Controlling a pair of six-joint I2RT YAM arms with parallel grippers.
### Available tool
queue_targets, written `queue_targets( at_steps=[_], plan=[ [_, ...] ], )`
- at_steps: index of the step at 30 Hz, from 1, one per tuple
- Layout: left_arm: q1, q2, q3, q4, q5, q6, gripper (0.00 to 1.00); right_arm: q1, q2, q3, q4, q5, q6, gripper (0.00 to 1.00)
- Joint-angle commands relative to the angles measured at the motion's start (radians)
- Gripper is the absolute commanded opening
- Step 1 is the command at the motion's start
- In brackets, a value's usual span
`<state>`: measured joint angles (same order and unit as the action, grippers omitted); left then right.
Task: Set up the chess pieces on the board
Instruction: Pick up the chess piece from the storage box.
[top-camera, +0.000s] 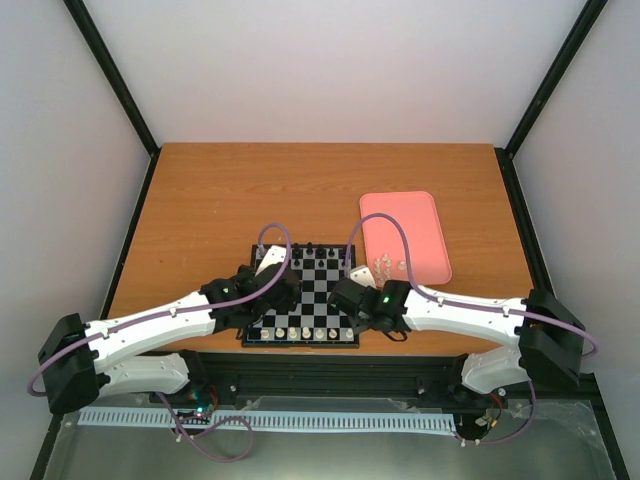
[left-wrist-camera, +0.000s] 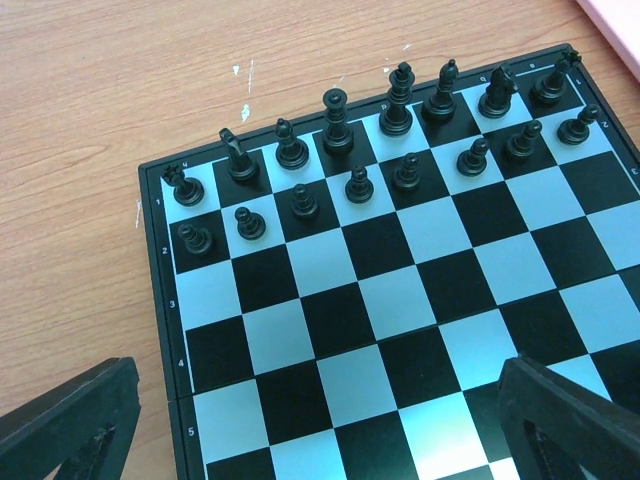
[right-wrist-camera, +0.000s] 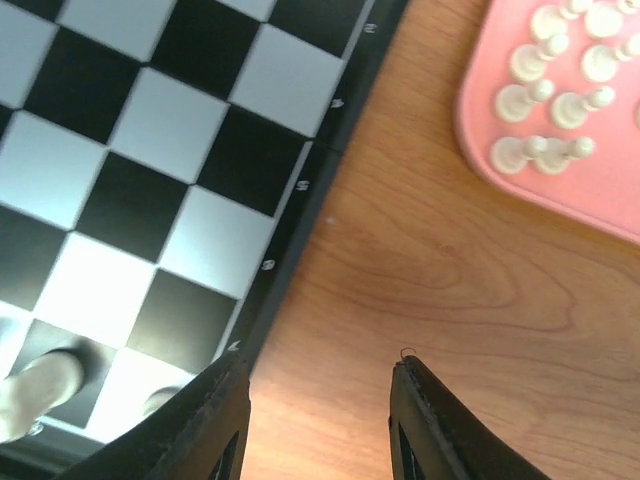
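The board (top-camera: 305, 292) lies at the table's near middle. Black pieces (left-wrist-camera: 337, 120) fill its two far rows. Several cream-white chess pieces (top-camera: 300, 333) stand along its near row, and one shows blurred at the lower left of the right wrist view (right-wrist-camera: 40, 392). More white pieces (right-wrist-camera: 515, 100) lie in the pink tray (right-wrist-camera: 600, 190). My left gripper (left-wrist-camera: 320, 430) hovers open over the bare middle squares. Just off the board's right edge (right-wrist-camera: 300, 215), my right gripper (right-wrist-camera: 320, 405) is open over bare wood, holding nothing.
The pink tray (top-camera: 420, 225) sits to the right of the board, toward the back, with white pieces (top-camera: 388, 265) at its near end. Wooden tabletop (top-camera: 220, 200) surrounds the board. Black frame posts and white walls enclose the table.
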<state>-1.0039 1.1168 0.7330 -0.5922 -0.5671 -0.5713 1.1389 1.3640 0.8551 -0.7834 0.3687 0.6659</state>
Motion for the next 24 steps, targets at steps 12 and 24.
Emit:
queue_targets(
  at_steps=[12,24],
  plan=[
    [0.006,0.017,0.010,0.015,0.006,0.005,1.00,-0.065,0.015,-0.099,0.136,-0.150,-0.047,0.45],
    [0.006,0.013,0.007,0.009,0.000,-0.002,1.00,-0.065,0.047,-0.120,0.171,-0.195,-0.055,0.45]
  ],
)
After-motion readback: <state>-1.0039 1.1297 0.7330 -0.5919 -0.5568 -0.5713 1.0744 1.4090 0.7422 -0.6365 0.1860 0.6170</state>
